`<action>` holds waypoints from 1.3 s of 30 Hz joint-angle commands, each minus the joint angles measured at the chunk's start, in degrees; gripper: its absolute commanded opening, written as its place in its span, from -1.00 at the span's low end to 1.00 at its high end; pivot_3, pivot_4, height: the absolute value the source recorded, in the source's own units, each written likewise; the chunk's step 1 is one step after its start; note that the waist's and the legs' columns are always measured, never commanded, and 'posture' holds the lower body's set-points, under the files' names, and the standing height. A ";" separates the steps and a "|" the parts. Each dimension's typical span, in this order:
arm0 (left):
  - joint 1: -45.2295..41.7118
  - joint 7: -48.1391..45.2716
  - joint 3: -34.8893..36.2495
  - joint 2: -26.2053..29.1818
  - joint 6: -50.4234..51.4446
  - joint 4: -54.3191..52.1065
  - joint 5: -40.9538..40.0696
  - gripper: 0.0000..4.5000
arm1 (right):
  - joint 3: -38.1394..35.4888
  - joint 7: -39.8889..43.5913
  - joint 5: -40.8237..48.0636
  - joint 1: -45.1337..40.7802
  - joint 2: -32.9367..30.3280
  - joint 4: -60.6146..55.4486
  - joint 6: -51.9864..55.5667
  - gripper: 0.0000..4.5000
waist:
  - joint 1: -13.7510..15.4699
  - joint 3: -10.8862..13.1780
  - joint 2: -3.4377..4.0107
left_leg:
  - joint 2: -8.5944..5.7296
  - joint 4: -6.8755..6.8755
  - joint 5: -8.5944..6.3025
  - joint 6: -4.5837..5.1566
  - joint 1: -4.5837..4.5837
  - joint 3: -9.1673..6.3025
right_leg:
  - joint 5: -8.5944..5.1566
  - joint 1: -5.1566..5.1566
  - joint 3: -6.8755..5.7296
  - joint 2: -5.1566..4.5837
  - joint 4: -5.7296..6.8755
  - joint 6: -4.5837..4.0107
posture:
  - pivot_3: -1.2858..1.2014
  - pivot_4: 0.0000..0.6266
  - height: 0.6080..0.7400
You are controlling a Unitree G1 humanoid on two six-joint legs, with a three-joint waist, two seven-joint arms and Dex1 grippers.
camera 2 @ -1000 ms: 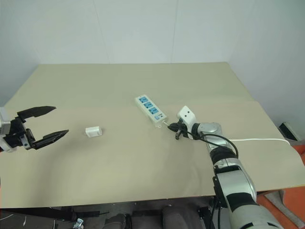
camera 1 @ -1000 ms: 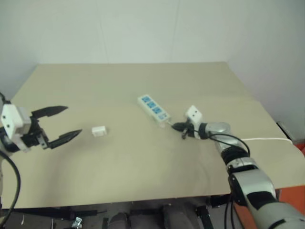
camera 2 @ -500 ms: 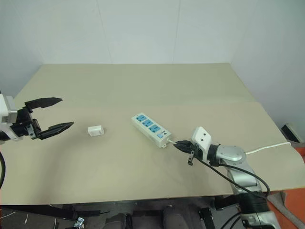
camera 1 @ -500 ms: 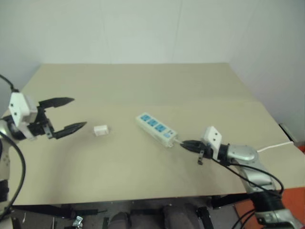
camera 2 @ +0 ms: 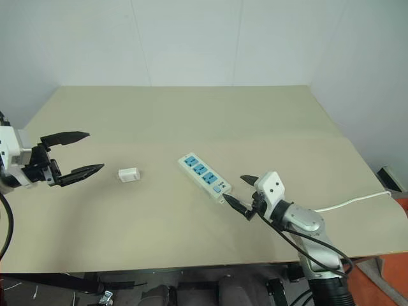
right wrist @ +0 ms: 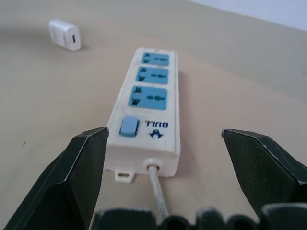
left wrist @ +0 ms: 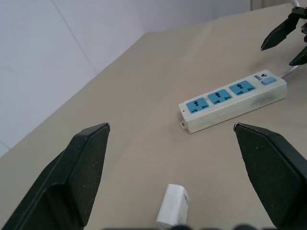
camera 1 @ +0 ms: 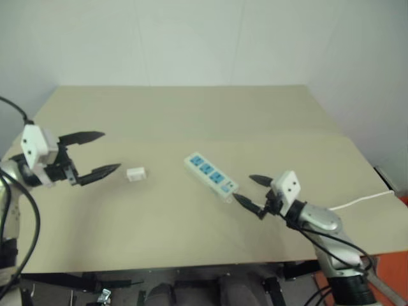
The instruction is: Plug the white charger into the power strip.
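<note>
Power strip (camera 2: 206, 178) is lying slantwise near the middle of the surface (camera 2: 191, 115), w/ the white charger (camera 2: 128, 174) sitting apart to its left. Left tool (camera 2: 71, 153) is hovering left of the charger; right tool (camera 2: 241, 192) is hovering just beside the strip's cord end, cord (camera 2: 347, 203) trailing off to the right edge.

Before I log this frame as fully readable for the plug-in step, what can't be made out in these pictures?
- Small white boxy plastic charger: its prongs are not visible; in the left wrist view the bottom edge cuts it off.
- Long white plastic power strip: its thin white cord runs off the table's right edge, so its far end is unseen.
- Socket holes: too small in the head views.
</note>
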 commanded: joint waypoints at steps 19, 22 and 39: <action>3.60 3.73 3.12 0.10 -0.17 -5.19 -1.35 1.00 | 6.01 -3.70 -3.12 -4.80 4.84 7.15 -2.36 0.99 | -0.04 0.00 0.00 | 0.01 0.00 0.00 0.00 0.01 0.00 | 0.00 -0.02 -0.01 0.00 0.01 0.00 | 0.03 -0.52 1.00; 3.95 3.92 3.22 -0.04 -0.15 -5.57 -1.45 1.00 | 6.22 -3.73 -2.71 -4.69 5.62 7.65 -2.35 0.99 | -0.03 0.00 0.00 | 0.01 0.00 0.00 0.00 -0.01 0.00 | 0.00 -0.03 -0.01 0.00 0.00 -0.01 | 0.03 -0.52 1.00; 3.20 4.27 2.97 -0.21 -0.29 -5.53 -1.62 1.00 | 7.10 -4.89 -3.33 -4.32 8.33 12.29 -2.83 0.82 | -0.08 -0.02 -0.02 | 0.02 0.00 0.00 0.00 -0.01 0.00 | 0.00 -0.04 -0.01 0.00 0.00 -0.01 | 0.03 -0.52 1.00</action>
